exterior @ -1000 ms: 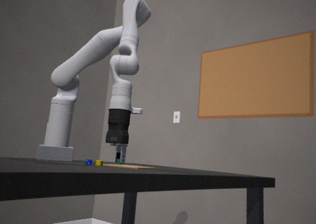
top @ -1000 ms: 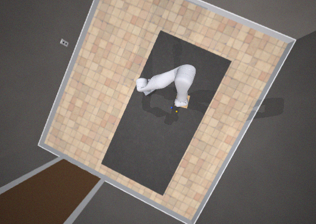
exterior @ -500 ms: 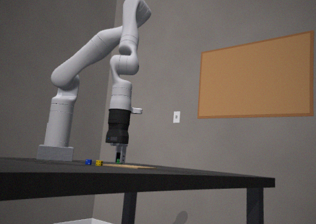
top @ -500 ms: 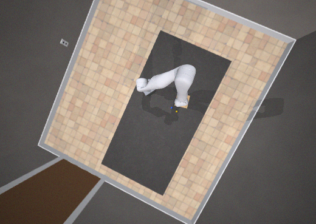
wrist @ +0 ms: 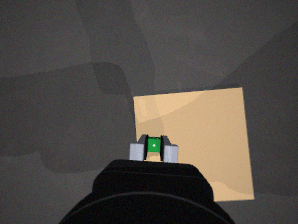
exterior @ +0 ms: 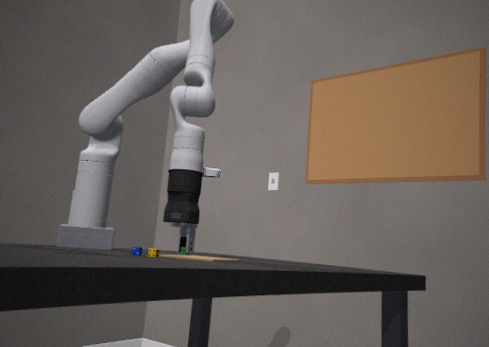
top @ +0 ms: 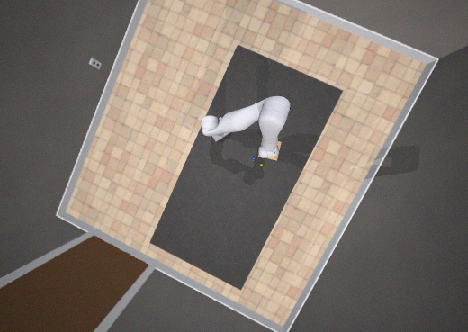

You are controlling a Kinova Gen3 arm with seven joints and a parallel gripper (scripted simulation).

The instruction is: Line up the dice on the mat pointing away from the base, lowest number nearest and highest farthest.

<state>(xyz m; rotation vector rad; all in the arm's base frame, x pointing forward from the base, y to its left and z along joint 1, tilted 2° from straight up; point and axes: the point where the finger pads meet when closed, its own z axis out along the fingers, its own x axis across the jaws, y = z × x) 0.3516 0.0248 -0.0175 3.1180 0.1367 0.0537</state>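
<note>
The tan square mat (top: 274, 157) (exterior: 207, 258) (wrist: 215, 142) lies on the dark table. My gripper (exterior: 183, 248) (wrist: 154, 143) points down over the mat, near its left edge in the wrist view, and is shut on the green die (exterior: 182, 250) (wrist: 154, 146). That die shows one white pip on top; whether it touches the mat is unclear. The yellow die (top: 261, 165) (exterior: 153, 252) and the blue die (top: 254, 159) (exterior: 136, 251) stand apart on the table beside the mat, on the robot base's side in the exterior view. Their top numbers are too small to read.
The robot's base (exterior: 86, 236) stands on the table (top: 211, 210) (exterior: 282, 273) behind the dice, left in the exterior view. The arm hides part of the mat in the top view. The blue and yellow dice are out of the wrist view.
</note>
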